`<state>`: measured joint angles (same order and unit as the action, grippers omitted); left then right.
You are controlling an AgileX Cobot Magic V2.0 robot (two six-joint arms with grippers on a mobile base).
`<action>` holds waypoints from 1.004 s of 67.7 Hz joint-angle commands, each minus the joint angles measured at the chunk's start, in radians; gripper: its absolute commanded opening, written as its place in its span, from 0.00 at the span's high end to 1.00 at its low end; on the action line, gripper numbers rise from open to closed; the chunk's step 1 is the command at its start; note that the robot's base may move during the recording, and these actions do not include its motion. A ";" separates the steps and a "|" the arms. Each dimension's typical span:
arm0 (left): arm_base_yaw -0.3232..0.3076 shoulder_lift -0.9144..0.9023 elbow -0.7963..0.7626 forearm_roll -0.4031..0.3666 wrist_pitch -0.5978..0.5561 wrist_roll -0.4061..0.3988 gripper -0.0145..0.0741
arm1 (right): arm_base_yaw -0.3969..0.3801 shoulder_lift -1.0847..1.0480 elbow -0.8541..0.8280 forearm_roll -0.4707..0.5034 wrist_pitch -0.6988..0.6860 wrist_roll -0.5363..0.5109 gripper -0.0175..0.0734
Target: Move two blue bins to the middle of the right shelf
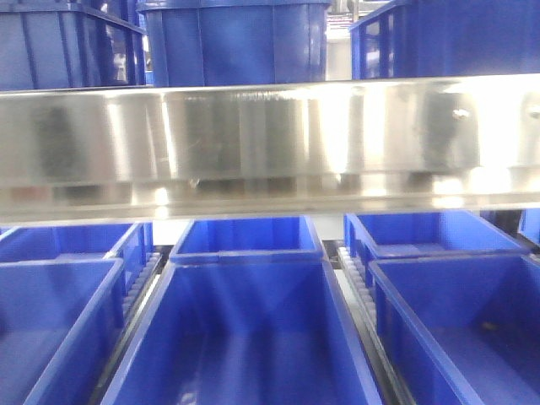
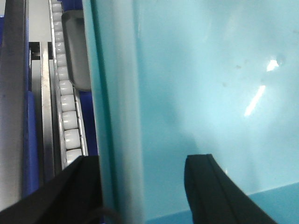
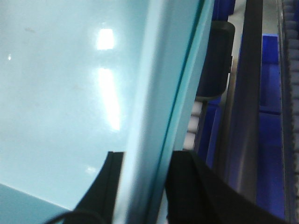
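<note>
Though the steel beam [image 1: 253,143] hides part of the view, the middle blue bin [image 1: 245,337] sits at the front edge of the shelf [image 1: 354,274]. Its open top faces up and its long axis runs straight toward the back. The right gripper [image 3: 142,186] has its fingers [image 3: 187,191] pinching the bin's right wall. The left gripper [image 2: 142,186] straddles the left wall beside the roller track [image 2: 70,121]. Whether its fingers [image 2: 205,186] press the wall, I cannot tell.

No legible text, label, brand, number or sign in any view. Blue bins [image 1: 245,337], lower half of frame: plain faces. Steel shelf beam [image 1: 253,143], across middle: blurred reflections only. Wrist views: pale bin wall [image 2: 210,93], glare spots only.
</note>
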<state>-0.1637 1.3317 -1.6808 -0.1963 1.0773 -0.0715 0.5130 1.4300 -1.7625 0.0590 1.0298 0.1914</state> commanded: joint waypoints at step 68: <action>-0.002 -0.020 -0.017 -0.062 -0.243 0.043 0.96 | -0.001 -0.017 -0.019 0.005 -0.081 -0.031 0.98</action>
<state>-0.1637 1.3277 -1.6808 -0.2107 0.9122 -0.0553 0.5113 1.4300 -1.7642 0.0482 1.0169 0.1950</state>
